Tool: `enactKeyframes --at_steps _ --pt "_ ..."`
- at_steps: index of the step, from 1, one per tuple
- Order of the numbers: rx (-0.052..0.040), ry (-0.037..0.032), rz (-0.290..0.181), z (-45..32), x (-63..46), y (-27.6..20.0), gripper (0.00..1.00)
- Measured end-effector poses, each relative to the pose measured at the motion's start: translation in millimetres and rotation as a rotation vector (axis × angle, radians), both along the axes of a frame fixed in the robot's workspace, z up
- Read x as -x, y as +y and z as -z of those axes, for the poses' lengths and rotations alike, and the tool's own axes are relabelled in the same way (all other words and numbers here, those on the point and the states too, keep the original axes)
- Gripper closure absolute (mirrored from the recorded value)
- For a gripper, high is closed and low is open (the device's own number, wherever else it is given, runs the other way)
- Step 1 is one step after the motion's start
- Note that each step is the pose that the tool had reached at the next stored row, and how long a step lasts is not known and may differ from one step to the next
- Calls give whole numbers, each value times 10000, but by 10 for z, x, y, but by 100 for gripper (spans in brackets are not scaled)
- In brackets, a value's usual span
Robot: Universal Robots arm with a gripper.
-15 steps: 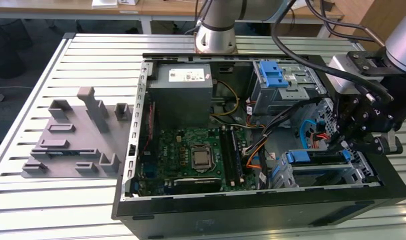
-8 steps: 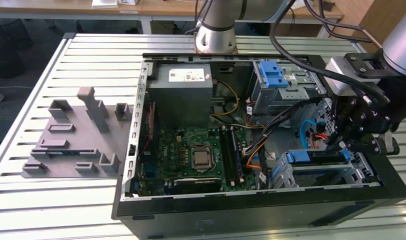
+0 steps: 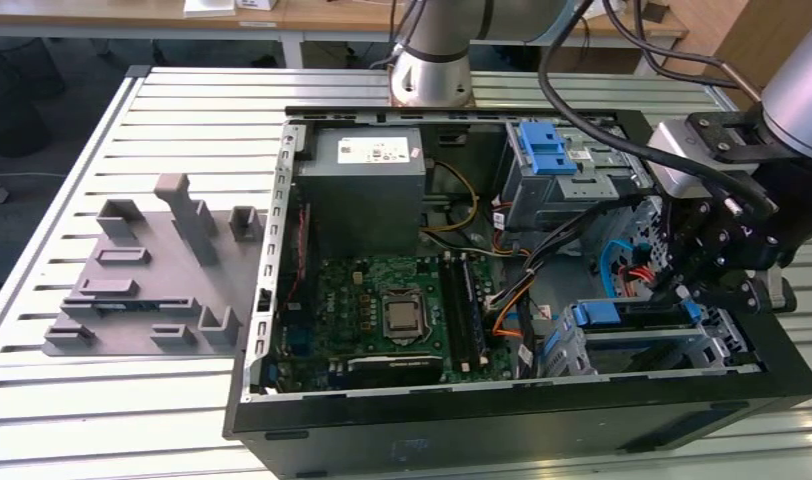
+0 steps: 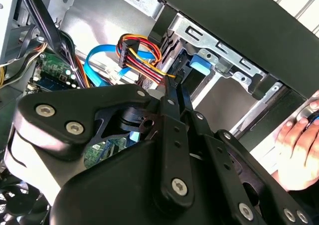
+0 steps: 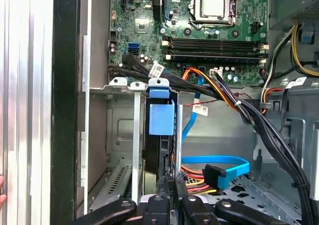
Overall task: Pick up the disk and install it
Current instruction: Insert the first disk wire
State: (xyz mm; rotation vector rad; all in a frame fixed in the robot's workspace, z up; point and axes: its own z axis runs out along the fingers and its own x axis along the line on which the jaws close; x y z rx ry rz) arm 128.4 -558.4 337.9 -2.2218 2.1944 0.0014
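Holding the disk on its edge, my gripper has its jaws closed on the end of it, and the disk sits partway down in the metal bay inside the computer case; I think it could jam if it leans against the bay wall, and the loose cables beside it could snag. A hand is near the case, so I worry about bumping it; the case lies on a ribbed metal table, with a desk behind.

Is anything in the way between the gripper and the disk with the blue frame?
Nothing visible is. In the first wrist view the gripper is right at the edge of the disk, which stands on edge in its metal bay. The cables lie off to the side.
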Motion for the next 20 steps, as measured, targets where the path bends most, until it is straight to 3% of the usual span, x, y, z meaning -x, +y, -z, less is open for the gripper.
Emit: enactKeyframes --at_steps 20 --pt "-3 0 26 21 0 -10 84"
